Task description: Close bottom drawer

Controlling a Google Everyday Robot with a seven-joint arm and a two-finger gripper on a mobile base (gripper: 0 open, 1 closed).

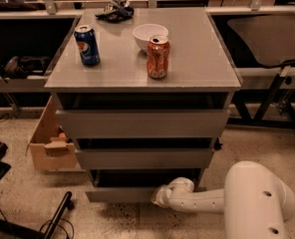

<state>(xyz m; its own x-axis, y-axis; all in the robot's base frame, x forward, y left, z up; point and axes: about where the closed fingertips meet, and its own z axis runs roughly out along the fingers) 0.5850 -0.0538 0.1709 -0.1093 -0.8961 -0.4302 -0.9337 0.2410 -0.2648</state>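
The grey cabinet (142,83) has three drawers. The bottom drawer (120,193) is the lowest and slimmest; its front sticks out a little from the cabinet, with a dark gap above it. My white arm reaches in from the lower right, low over the floor. My gripper (160,195) is just right of the middle of the bottom drawer's front panel, seemingly against it. The top drawer front (142,123) and middle drawer front (145,158) sit above.
On the cabinet top stand a blue Pepsi can (87,45), an orange can (158,57), a white bowl (149,35) and a dark bundle (115,11). A cardboard box (48,143) sits on the floor at left. Black metal frame legs (267,103) stand at right.
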